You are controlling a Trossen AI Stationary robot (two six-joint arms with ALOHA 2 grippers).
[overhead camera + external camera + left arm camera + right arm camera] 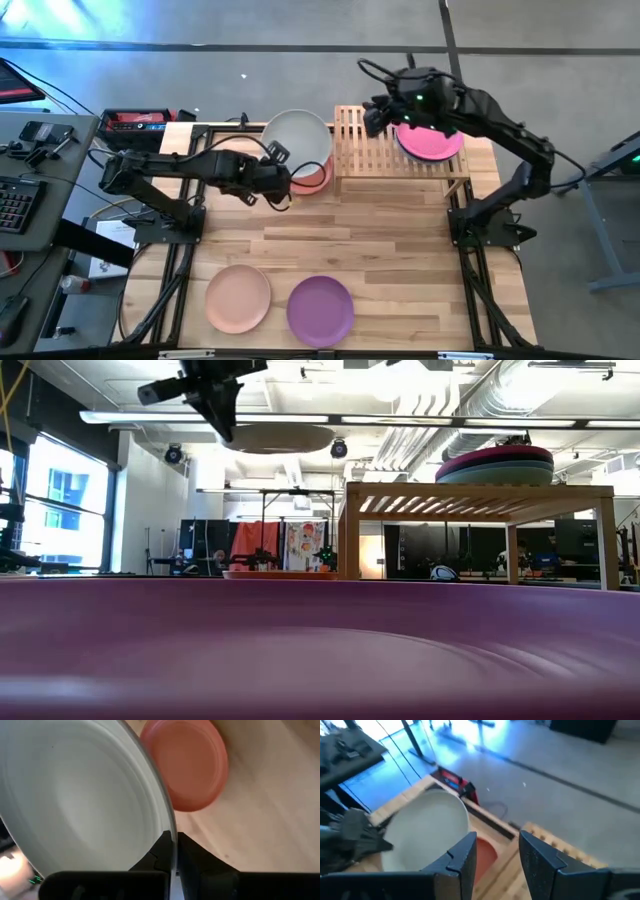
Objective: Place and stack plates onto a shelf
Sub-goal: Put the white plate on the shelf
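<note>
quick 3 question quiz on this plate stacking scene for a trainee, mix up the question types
1. True or false: the left gripper holds the pale grey-green plate lifted above the orange-red plate.
2. Which plate tops the stack on the shelf? A) peach B) magenta C) black
3. Fill in: the peach plate and the ____ plate lie side by side at the table's near edge.

Key
1. True; its fingers pinch the rim.
2. B, the magenta plate; the right gripper hovers open by the shelf.
3. purple.
</note>
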